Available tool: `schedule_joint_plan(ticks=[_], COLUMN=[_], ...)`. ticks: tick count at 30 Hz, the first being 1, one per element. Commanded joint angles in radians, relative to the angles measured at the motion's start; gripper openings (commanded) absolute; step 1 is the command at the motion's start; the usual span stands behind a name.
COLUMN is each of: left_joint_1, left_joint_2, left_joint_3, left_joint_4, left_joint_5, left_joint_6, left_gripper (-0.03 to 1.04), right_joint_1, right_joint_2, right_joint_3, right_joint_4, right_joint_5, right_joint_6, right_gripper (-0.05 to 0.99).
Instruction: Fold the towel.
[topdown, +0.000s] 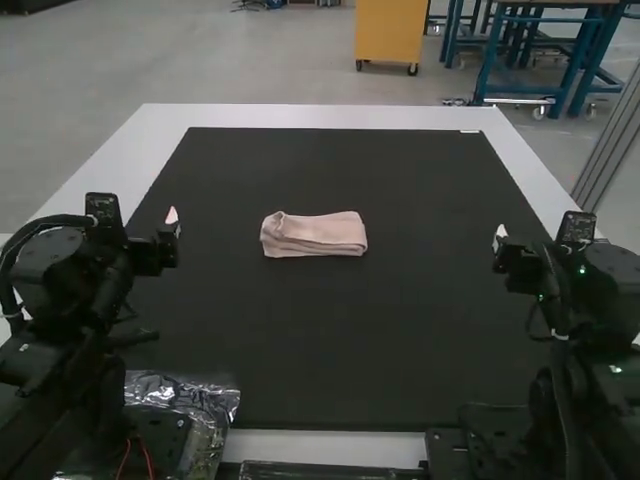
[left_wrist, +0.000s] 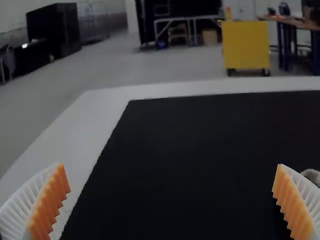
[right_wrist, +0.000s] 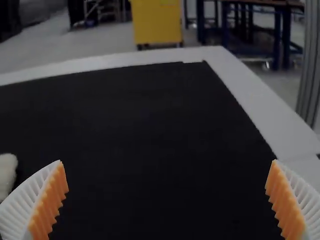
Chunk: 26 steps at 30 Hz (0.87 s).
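First, check the left gripper (left_wrist: 170, 165): white ribbed fingers with orange pads, set wide apart, clamped on nothing. Read the right gripper (right_wrist: 167, 161) the same way: matching ribbed fingers, also wide apart and free of fabric. Note both toward opposite sides of the black rectangular mat (topdown: 320, 330), well apart from the towel.

Next, locate the pale pink fabric towel (topdown: 315, 234) on the mat, between the two grippers and somewhat toward the far side. Observe a narrow, compact strip, long sides running across the mat, layers stacked. Cannot tell the exact number of folds. Note a rounded, slightly loose end on the left gripper's side and a straighter end opposite.

Outward from the mat, find the white table border (topdown: 300, 116) and, beside the black left arm (topdown: 60, 255), crumpled silvery plastic film (topdown: 170, 390).

Finally, judge the folding as complete or very nearly so. Count as left, at most, a light press to square the looser end; otherwise, leave the towel in place.
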Motion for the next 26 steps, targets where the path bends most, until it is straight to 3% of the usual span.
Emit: schedule_joint_plan(ticks=[1,26], left_joint_1=[0.007,0.009], left_joint_2=[-0.006,-0.006], left_joint_3=[-0.006,-0.007], left_joint_4=[0.000,-0.005], left_joint_5=[-0.016,-0.016], left_joint_6=[-0.052,-0.057], left_gripper=[0.96,0.96], right_joint_1=[-0.010,-0.004], right_joint_2=[-0.005,-0.007], right_joint_3=[-0.006,-0.006], right_joint_4=[0.006,0.001], right_joint_5=[0.028,0.002], right_joint_6=[-0.065,-0.065], right_gripper=[0.91,0.91])
